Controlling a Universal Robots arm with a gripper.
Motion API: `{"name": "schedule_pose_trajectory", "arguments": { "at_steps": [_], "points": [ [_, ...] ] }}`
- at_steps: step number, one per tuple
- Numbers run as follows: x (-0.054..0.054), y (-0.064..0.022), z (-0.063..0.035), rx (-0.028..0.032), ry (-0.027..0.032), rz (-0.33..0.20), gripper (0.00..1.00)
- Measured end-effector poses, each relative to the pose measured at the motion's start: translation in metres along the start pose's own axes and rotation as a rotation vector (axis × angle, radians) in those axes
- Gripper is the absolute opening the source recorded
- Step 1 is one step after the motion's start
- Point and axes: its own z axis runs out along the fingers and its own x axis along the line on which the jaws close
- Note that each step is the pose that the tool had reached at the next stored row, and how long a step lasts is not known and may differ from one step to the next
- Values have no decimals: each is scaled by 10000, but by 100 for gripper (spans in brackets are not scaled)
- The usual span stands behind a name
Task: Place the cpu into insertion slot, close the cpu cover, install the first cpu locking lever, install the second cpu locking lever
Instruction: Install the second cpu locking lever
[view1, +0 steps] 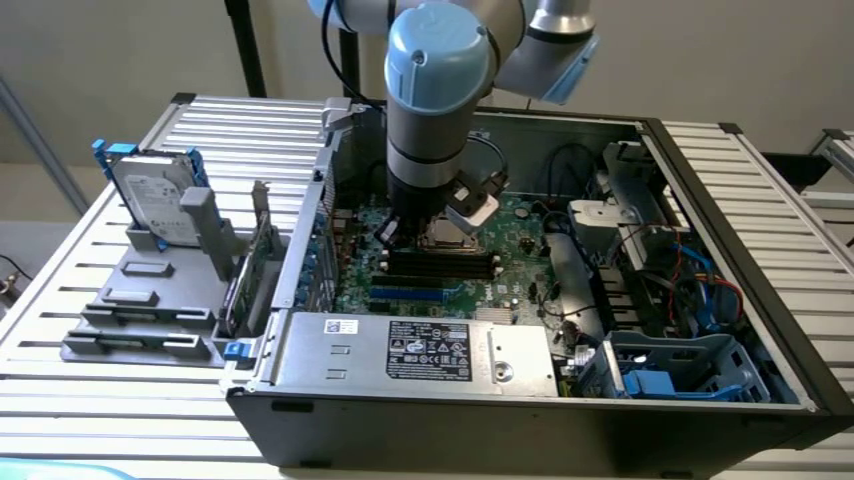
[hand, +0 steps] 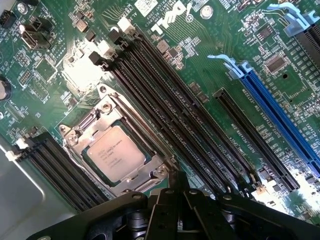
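The cpu (hand: 114, 152), a pale square chip, lies flat in the insertion slot (hand: 70, 141) on the green board. The silvery cpu cover (hand: 96, 121) lies down around the chip's edges, with the chip showing through its cut-out. A thin metal locking lever (hand: 142, 131) runs along the socket side nearest the memory slots; I cannot tell whether it is latched. My gripper (hand: 176, 181) is shut with nothing between its fingers, its tip just off the socket's corner. In the exterior view the gripper (view1: 427, 228) hangs low over the socket (view1: 451, 238) inside the open computer case.
Long black memory slots (hand: 165, 105) run beside the socket, with more (hand: 55, 165) on its other side. Blue expansion slots (hand: 280, 120) lie further off. The silver power supply (view1: 414, 350) stands at the case front, and a hard drive (view1: 150, 195) sits in a grey rack at the exterior view's left.
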Motion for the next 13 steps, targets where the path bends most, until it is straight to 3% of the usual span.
{"name": "schedule_pose_trajectory", "arguments": {
  "at_steps": [4, 6, 13],
  "points": [
    [2, -2, 9, -86, -84, -1, 11],
    [4, -3, -2, -92, -89, -1, 11],
    [41, -59, -237, -78, -102, 4, 11]
  ]
}}
